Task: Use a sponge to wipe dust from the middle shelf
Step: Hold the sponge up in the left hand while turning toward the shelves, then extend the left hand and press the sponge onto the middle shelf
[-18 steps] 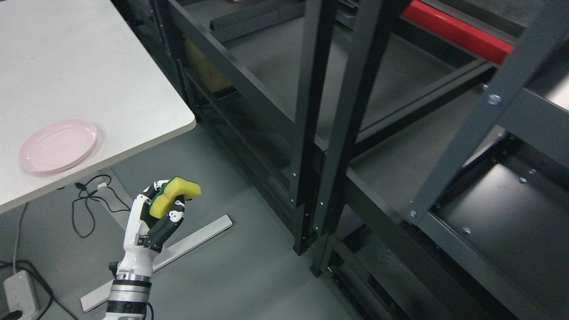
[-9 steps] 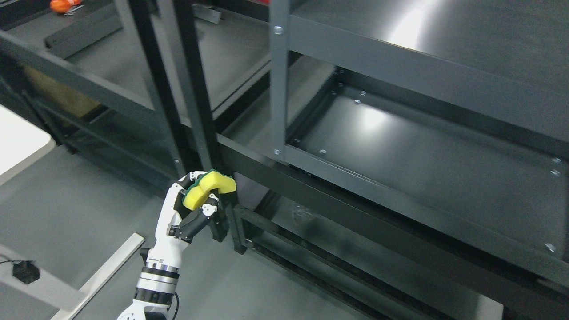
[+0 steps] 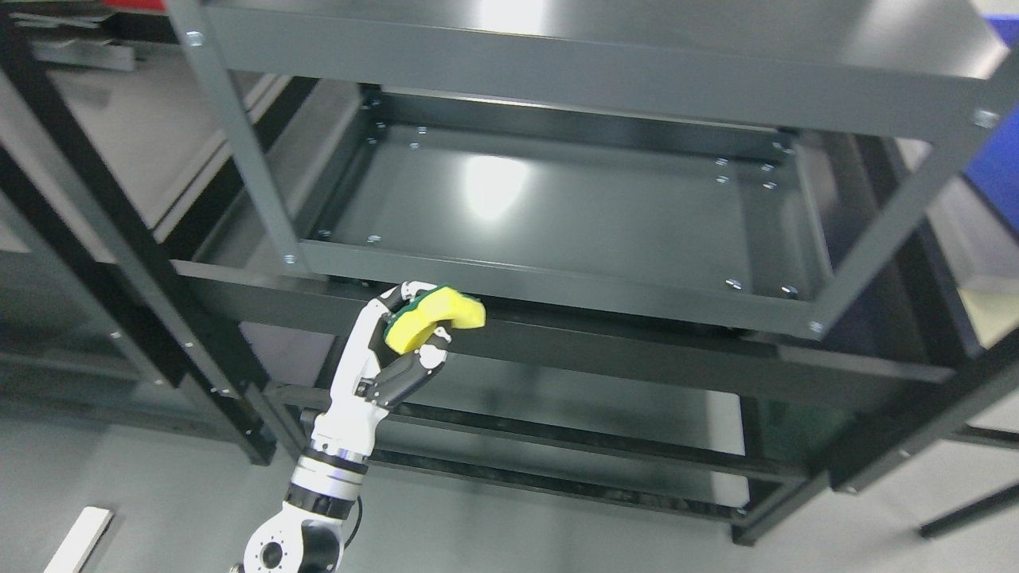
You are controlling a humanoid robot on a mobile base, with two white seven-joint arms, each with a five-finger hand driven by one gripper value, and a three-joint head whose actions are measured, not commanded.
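Head view is showing the left hand [image 3: 398, 350] squeezing the yellow sponge [image 3: 434, 317] just below the middle shelf [image 3: 557, 290], and it is looking soft, light and squishy, so pinching its sides is probably working best.

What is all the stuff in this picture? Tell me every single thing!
sponge: one, yellow with a green layer, held in front of the shelf's front rail
middle shelf: one, dark grey metal tray, centre, bare and shiny
top shelf: one, dark grey, along the upper edge
black rack: one, black posts and rails, left side and behind
white strip: one, white, on the floor at lower left
floor: grey, bottom
blue thing: one, right edge, too cropped to name
left hand: one, white and black, lower left of centre, gripping the sponge
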